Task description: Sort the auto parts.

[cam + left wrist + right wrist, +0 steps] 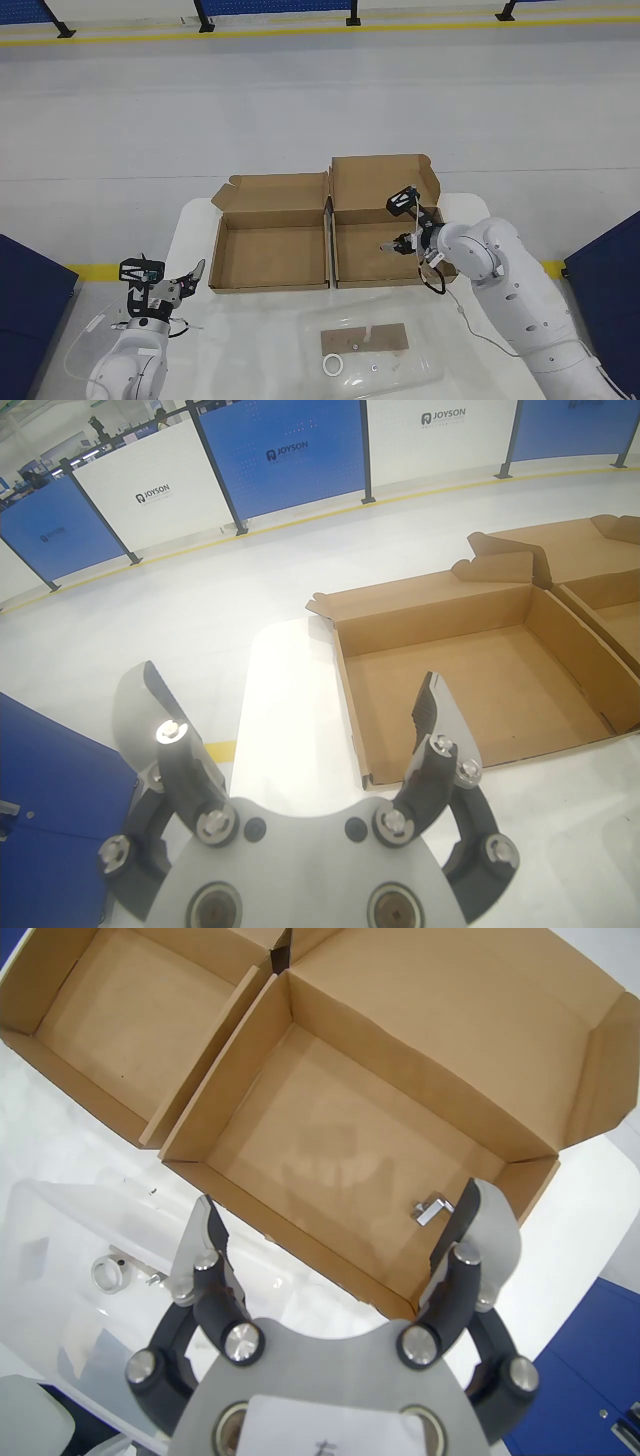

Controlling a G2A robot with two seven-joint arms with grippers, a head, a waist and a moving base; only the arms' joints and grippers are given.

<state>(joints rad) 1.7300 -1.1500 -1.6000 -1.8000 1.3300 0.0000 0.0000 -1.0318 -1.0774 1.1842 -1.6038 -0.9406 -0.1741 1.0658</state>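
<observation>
Top view, white table (pixel 250 330): it carried two open boxes side by side, with a clear plastic tray (pixel 410 372) nearer the robot.
Left brown cardboard box (pixel 270 258): its wall touched its neighbour's.
Right brown cardboard box (pixel 380 1128): it held one part, near its outer corner.
Tray: the unsorted pieces lay in it.
Right gripper (pixel 340 1200): its fingers were spread and held nothing. It hung over the right box's near wall.
Left gripper (pixel 290 675): also spread and holding nothing, it sat over the table's left edge, apart from the left box.
Shiny silver metal ring (pixel 106 1273): it lay flat in the tray.
Small bent bright-metal bracket (pixel 431 1211): it rested on the right box's floor, just beside one finger.
Step in hand: the drop looked finished. You probably needed to rise straight clear of the cardboard wall before swinging to the tray. The ring likely wanted a pinch across its rim from above.
</observation>
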